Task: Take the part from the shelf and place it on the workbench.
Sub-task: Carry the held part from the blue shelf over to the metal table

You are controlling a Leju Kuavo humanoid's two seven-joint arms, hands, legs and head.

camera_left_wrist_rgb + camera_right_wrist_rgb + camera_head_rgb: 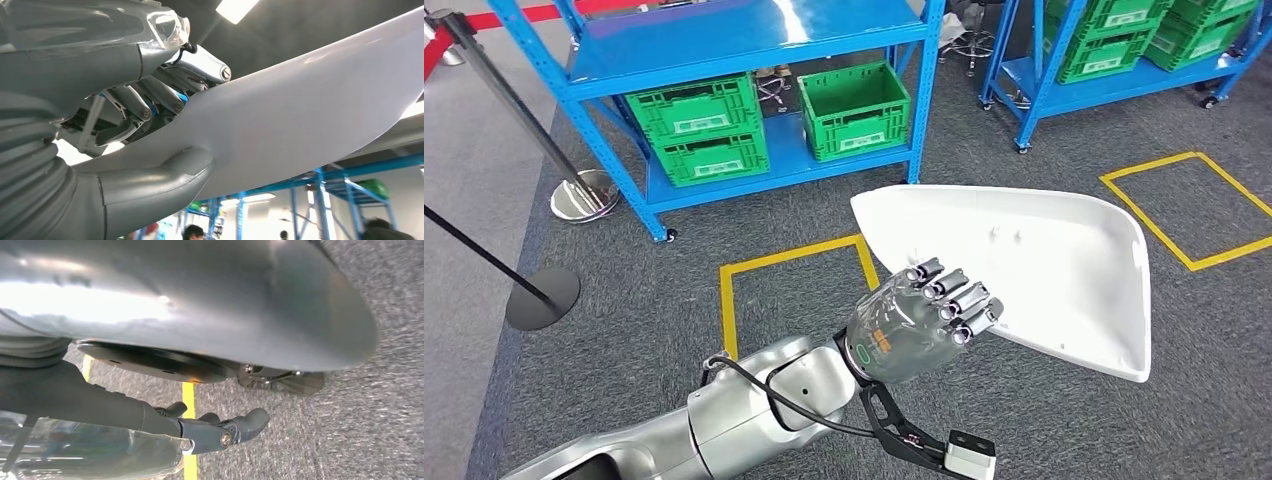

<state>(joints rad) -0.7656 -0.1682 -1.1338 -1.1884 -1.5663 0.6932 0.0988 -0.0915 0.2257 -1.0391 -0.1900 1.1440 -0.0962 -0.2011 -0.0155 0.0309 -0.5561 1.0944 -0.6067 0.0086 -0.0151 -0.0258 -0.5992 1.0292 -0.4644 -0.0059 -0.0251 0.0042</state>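
The part (1044, 262) is a large white curved shell, held in the air above the grey carpet. My left hand (921, 322) grips its near edge, fingers (954, 295) curled over the top face. In the left wrist view the thumb (160, 176) presses one face of the part (300, 115) and the darker fingers (150, 106) clamp the other. My right hand (200, 432) hangs low over the carpet, holding nothing, its fingers loosely apart.
A blue shelf (724, 40) stands ahead on the left, with green crates (854, 108) on its lower level. A second blue rack (1124, 60) with crates is at the far right. Yellow tape squares (796, 262) mark the carpet. Barrier posts (544, 298) stand on the left.
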